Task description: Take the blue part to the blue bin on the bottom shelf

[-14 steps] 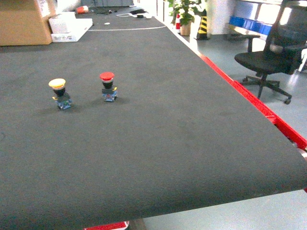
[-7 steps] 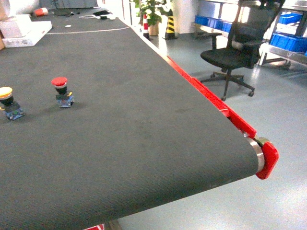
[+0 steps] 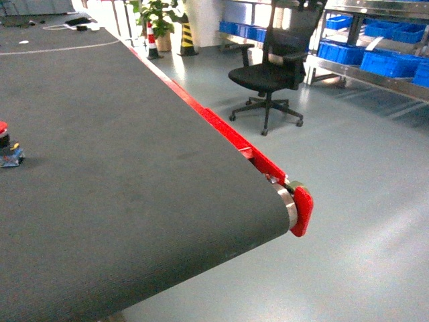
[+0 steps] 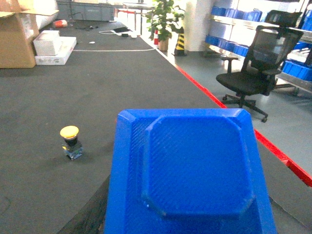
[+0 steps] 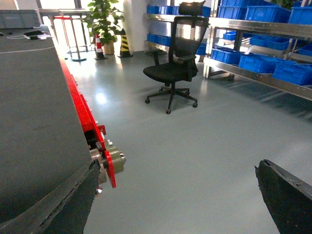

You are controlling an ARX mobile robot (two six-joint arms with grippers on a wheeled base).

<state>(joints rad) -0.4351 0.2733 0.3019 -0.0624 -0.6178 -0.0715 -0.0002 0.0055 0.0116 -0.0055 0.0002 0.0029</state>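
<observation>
The blue part [image 4: 195,170], a wide flat plastic piece with a raised panel, fills the lower left wrist view. My left gripper is shut on it; one dark finger [image 4: 90,212] shows beside its left edge above the black belt [image 4: 73,97]. My right gripper [image 5: 180,204] hangs open over the grey floor with nothing between its fingers [image 5: 287,200]. Far right stands a steel rack, and blue bins [image 5: 292,73] sit on its bottom shelf [image 5: 258,79]. The head view shows the same bins [image 3: 392,64] but neither gripper.
The belt ends at a roller with a red end cap [image 3: 301,211] and a red side rail [image 3: 201,111]. A red push-button [image 3: 5,144] and a yellow one [image 4: 70,141] stand on the belt. A black office chair [image 3: 271,74] stands on the floor before the rack. A cardboard box [image 4: 14,39] sits far left.
The head view has swung to the right. Both push-buttons slid left and the yellow one left the view, while the belt's end, the chair and the rack came further in.
</observation>
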